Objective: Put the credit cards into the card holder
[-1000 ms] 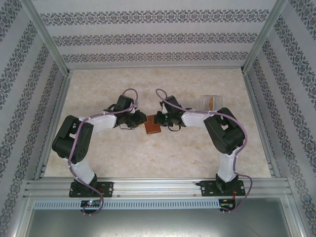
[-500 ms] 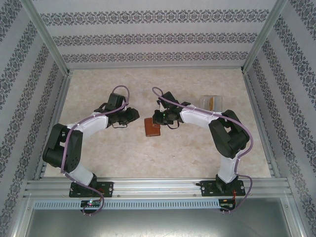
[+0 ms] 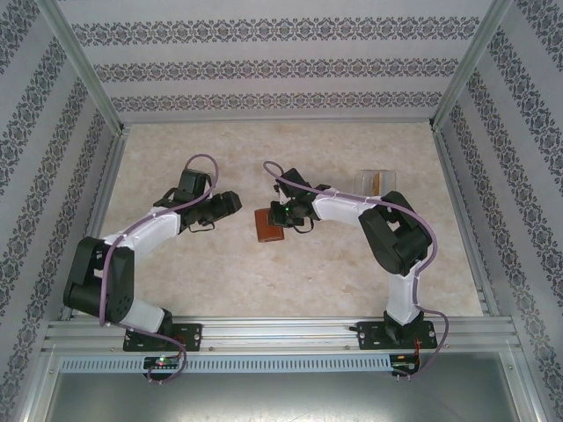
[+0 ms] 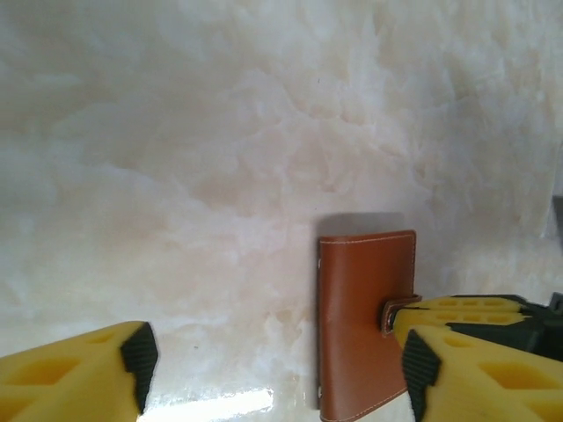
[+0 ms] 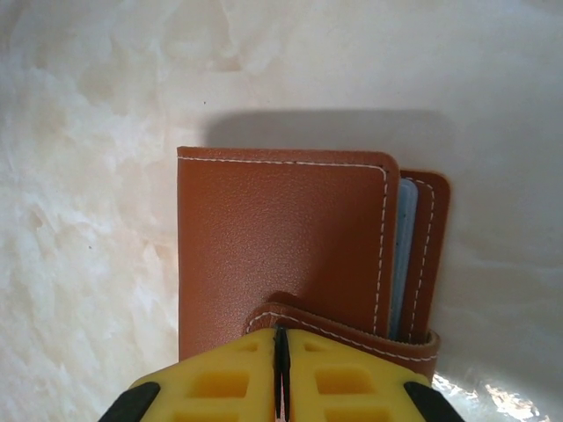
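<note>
left tool (image 3: pixel 227 204) has backed off the card holder (image 3: pixel 269 226), jaws apart.

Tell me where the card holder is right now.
In the top view the card holder lies near the table's middle, right of the left tool, the right tool shut on its strap.

Your card holder (image 5: pixel 281 237) lies beneath the right gripper (image 5: pixel 280 352), ahead of the left gripper (image 4: pixel 277 365), a credit card (image 5: pixel 405 255) inside.

Closed card holder (image 4: pixel 365 325) lies on table (image 4: pixel 193 176), jaws spread wide.
</note>
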Controlling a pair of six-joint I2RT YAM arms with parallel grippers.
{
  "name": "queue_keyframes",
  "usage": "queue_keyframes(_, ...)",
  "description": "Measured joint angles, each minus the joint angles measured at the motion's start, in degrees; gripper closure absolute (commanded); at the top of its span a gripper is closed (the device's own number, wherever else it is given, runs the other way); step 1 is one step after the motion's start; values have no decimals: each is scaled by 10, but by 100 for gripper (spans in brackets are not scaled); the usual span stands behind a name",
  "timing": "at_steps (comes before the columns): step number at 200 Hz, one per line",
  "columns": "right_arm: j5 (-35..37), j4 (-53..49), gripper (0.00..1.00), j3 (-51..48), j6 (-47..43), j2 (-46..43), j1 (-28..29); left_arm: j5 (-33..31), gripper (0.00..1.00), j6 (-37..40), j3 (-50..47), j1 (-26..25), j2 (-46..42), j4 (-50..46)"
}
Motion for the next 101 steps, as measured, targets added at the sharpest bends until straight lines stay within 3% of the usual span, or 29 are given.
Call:
queue_keyframes(13,0,-4,85,0,-1,-4,0,-11,0,7,-5,9,-18,-1)
queue_keyframes(54,18,-17,70,-25,-14,-94,-8,-106,0,34,-26,24,-96,-15)
queue_keyframes(88,109,6,47,-78,-85,-308,-17,-212,0,83,-84,25,-208,-2)
queue_keyframes(101,155,29,29,-114,-126,-394,-18,-245,1,106,-109,25,-243,10)
